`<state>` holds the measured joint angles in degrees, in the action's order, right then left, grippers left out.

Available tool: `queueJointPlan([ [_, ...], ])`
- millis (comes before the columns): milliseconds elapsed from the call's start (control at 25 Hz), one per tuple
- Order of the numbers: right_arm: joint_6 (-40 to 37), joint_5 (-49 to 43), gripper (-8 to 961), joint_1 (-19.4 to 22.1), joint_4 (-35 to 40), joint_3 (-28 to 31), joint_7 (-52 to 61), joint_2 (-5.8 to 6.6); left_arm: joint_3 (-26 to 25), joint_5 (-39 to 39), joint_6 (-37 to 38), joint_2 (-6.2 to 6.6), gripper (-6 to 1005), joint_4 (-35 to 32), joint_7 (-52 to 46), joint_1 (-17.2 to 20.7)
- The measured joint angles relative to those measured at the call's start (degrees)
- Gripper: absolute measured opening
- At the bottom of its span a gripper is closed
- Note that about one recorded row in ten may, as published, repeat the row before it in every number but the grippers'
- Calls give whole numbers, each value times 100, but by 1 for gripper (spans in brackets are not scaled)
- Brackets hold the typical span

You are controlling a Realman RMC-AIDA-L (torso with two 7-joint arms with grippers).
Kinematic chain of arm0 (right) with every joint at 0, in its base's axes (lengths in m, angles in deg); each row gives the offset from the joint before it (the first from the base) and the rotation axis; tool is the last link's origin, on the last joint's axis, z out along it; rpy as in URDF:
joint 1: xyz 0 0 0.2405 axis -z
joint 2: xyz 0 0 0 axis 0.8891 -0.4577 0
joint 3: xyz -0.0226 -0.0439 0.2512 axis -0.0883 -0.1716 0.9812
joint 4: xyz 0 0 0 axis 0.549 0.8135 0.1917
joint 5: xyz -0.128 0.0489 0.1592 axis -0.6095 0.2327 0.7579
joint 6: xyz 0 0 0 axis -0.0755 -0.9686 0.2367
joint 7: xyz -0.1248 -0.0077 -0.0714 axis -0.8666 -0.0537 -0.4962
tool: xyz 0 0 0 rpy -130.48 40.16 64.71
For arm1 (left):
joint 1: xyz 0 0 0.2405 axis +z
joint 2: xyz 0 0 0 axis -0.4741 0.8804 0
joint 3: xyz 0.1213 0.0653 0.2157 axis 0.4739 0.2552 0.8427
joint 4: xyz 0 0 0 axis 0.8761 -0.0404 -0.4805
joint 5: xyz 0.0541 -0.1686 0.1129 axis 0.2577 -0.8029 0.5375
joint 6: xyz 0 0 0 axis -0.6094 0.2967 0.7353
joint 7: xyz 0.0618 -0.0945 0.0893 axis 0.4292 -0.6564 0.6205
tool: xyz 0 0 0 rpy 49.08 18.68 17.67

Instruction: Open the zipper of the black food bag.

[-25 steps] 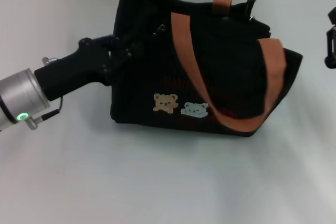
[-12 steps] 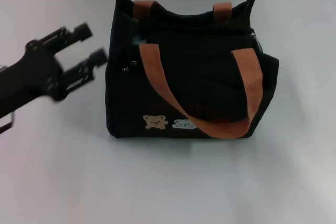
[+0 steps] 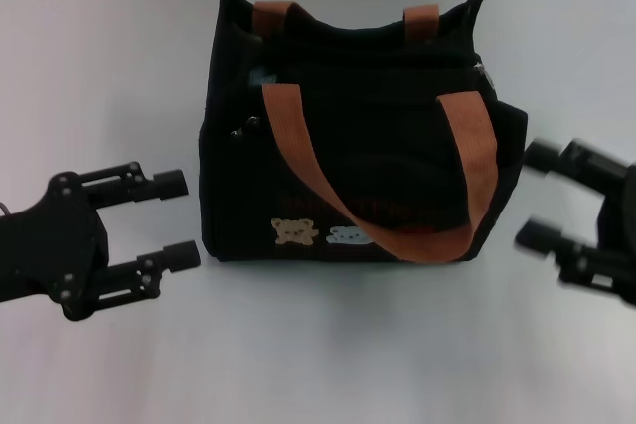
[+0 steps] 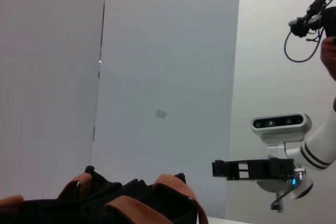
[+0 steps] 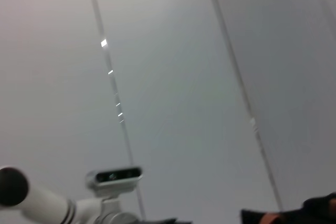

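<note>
Left gripper (image 3: pixel 177 220) and right gripper (image 3: pixel 535 196), both released, flank the black food bag (image 3: pixel 348 126); zipper (image 3: pixel 368 47) status indeterminate.

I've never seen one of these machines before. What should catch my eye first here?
First, the boxy black fabric food bag with orange-brown loop straps, standing upright mid-table, a small tan bear patch and a pale-blue one low on its front. Then the two black robot pincers flanking it without touching: the left pincer and the right pincer, each with fingers spread open and pointing at the bag's sides.
</note>
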<state>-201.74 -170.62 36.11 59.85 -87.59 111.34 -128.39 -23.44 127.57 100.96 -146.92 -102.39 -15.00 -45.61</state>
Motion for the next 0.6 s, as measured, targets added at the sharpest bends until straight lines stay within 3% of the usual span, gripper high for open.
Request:
queueJointPlan([
  [160, -15, -2, 792, -57, 45, -270, 62, -43, 1, 11, 0, -15, 646, -2, -2, 3],
  [600, -27, -18, 792, -236, 51, -627, 116, -111, 13, 31, -11, -51, 646, 21, -22, -14],
])
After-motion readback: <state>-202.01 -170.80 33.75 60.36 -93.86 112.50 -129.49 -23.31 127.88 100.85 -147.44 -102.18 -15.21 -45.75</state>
